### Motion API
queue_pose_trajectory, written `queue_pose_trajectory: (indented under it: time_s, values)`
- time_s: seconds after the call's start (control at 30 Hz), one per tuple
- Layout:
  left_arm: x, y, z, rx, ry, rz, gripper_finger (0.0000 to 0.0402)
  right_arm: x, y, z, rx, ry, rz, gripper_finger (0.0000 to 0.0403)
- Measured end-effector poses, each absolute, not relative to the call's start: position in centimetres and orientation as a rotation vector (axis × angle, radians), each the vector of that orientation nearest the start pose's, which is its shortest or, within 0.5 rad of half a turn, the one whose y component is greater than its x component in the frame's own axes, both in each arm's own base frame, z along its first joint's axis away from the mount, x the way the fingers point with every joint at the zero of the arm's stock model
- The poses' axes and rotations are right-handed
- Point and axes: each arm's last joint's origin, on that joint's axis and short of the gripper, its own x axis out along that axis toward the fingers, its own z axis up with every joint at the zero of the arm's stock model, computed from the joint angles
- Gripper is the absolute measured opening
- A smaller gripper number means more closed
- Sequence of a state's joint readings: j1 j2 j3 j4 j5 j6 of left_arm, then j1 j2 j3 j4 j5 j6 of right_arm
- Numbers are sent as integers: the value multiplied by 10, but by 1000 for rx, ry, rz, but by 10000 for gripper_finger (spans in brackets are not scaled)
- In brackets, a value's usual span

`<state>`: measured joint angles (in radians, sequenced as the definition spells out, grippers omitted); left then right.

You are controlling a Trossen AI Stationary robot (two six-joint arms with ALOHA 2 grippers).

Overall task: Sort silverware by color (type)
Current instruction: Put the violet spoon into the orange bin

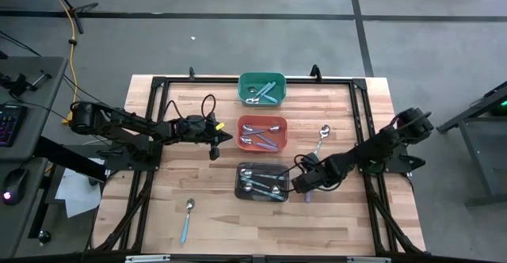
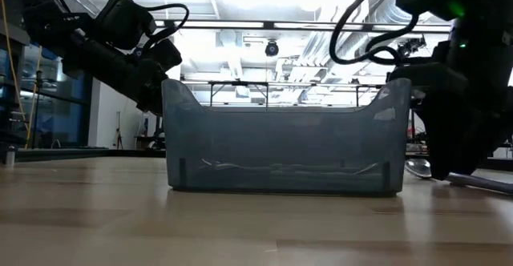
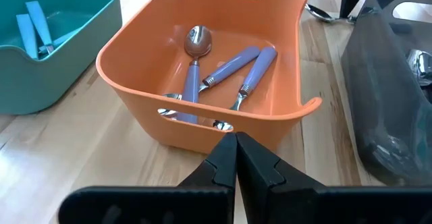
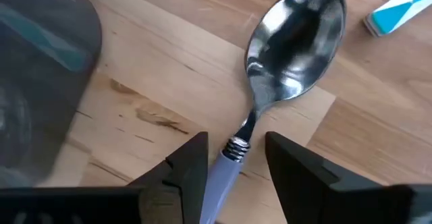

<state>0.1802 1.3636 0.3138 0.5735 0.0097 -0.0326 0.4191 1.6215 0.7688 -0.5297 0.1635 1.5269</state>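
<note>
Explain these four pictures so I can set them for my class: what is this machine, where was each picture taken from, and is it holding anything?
This is a robot with two dark arms working at a wooden table. One picture looks straight down on it, one looks level across the tabletop, and the other two come from cameras on the arms' wrists.

Three bins stand in a row: a green bin, an orange bin and a black bin, each with spoons inside. Other spoons lie loose on the wood, such as a blue-handled spoon.

The left hand is shut and empty, beside the orange bin. The right hand is open by the black bin. Its fingers sit either side of a lavender-handled spoon that lies on the table, not gripped.
</note>
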Motion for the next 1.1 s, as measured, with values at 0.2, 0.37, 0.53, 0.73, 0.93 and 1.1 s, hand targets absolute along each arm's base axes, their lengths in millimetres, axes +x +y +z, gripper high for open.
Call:
queue_pose_trajectory:
  time_s: [0.2, 0.37, 0.53, 0.73, 0.93, 1.1]
  values:
    - [222, 40, 135, -76, 472, 177, 0, 239, 102, 138, 844, 1197, -806, 145]
    - [222, 40, 135, -76, 472, 178, 0, 250, 106, 160, 850, 1144, -760, 151]
    - [222, 40, 135, -77, 475, 178, 0, 246, 104, 153, 809, 1187, -824, 151]
    - [222, 40, 134, -77, 482, 178, 0, 240, 102, 154, 692, 1280, -832, 145]
    - [221, 40, 134, -77, 482, 178, 0, 232, 96, 146, 583, 1355, -801, 145]
    - [221, 40, 134, -78, 482, 179, 0, 229, 92, 133, 608, 1333, -745, 124]
